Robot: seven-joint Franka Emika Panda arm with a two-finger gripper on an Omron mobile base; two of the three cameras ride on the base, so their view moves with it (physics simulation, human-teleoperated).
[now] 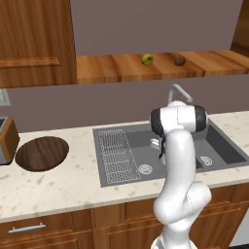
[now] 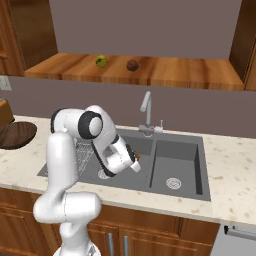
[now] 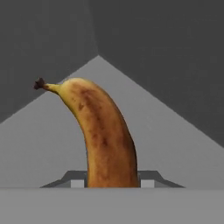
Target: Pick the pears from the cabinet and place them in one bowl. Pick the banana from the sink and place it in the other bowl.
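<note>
Right up close, in the hand view, we see the banana [image 3: 105, 135] standing up between our two dark finger tips [image 3: 78, 182], one on each side of its thick end. Our jaws are closed on the banana, touching it on both sides. It is yellow-orange with brown patches, and its little dark stem points up and to the left in that view. Behind it we see grey walls and a grey floor meeting in a corner.

From the right base view, our gripper [image 2: 135, 159] is down inside the left basin of the sink [image 2: 192, 150], and a small orange bit of the banana [image 2: 137, 156] peeks out at its tip. From the left base view, our white arm bends down into the sink [image 1: 219, 141], and our arm hides the hand there.

Next to our hand, a white wire rack [image 1: 118, 155] lies in the left part of the sink. A curved metal faucet [image 2: 146, 112] stands at the back edge.

Off to the left on the pale counter [image 1: 58, 187] sits the wide dark brown bowl [image 1: 42, 153].

Farthest away, up on the open wooden shelf of the cabinet [image 1: 112, 68], two pears rest a little apart. The yellow-green pear [image 1: 147, 60] is on the left and the reddish brown pear [image 1: 180, 60] is on the right
</note>
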